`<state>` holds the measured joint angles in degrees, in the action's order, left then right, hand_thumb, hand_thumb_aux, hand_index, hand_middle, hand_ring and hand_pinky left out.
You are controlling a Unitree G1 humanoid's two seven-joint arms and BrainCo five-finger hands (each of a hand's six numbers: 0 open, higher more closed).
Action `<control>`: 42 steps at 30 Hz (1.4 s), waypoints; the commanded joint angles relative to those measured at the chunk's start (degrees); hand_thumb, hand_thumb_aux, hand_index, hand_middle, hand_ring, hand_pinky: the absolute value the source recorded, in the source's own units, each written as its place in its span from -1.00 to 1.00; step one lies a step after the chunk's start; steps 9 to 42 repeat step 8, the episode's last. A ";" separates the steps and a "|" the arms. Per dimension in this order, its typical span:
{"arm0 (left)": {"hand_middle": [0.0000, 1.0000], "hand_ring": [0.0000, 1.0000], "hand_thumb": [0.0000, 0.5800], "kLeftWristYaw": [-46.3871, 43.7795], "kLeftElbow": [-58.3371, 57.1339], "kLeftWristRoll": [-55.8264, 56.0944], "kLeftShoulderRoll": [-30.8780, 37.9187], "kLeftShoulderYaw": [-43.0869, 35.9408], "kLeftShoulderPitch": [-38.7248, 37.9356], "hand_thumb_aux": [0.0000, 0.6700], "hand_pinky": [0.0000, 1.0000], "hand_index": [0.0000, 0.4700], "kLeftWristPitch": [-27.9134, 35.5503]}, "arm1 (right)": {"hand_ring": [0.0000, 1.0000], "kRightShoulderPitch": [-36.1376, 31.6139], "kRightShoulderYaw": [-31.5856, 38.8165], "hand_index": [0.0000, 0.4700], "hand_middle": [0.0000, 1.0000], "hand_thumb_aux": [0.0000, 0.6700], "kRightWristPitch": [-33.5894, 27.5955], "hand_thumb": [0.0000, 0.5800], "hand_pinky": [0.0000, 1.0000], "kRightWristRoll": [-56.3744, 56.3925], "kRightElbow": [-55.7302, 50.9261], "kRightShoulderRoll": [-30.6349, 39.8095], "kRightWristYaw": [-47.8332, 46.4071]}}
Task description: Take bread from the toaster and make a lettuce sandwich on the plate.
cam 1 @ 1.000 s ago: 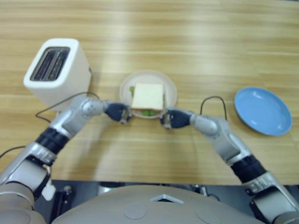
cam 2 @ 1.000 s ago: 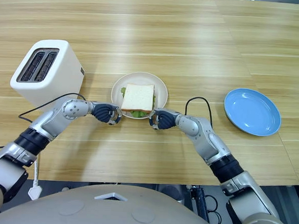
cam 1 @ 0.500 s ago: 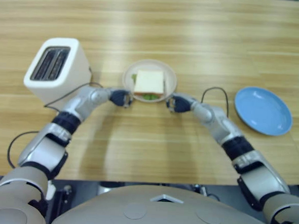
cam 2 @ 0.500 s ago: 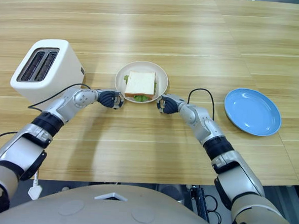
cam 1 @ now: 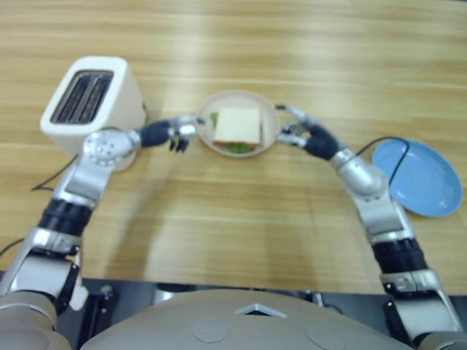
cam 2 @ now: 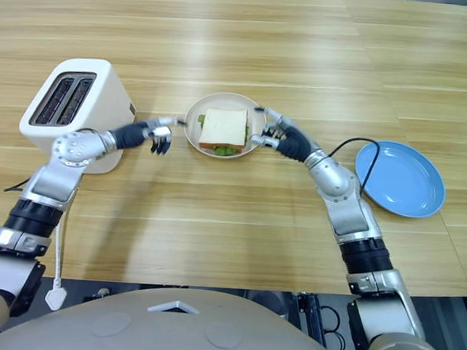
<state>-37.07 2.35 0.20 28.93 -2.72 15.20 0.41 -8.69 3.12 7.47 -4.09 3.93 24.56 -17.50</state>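
1. Now the plate, with the sandwich on it, is seen farther across the counter than a second ago.
2. The left hand and right hand are set at its 9 and 3 o'clock; their fingers, curled before, are spread apart, clamped on nothing.
3. The sandwich is judged finished; only withdrawal remains.

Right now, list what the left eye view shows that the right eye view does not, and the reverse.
Left eye view: more bare table to the left of the toaster. Right eye view: more table to the right of the blue plate. Both: the toaster, the blue plate, and the plate carrying the sandwich, white bread over lettuce, with the left hand by its left rim and the right hand at its right rim.
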 commanded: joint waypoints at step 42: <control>-1.00 -1.00 -1.00 20.92 1.15 7.77 -24.78 4.37 -8.94 -1.00 -1.00 -1.00 -1.10 | -1.00 4.41 -8.22 -1.00 -1.00 -1.00 -3.56 -1.00 -1.00 4.36 -1.30 -12.67 11.75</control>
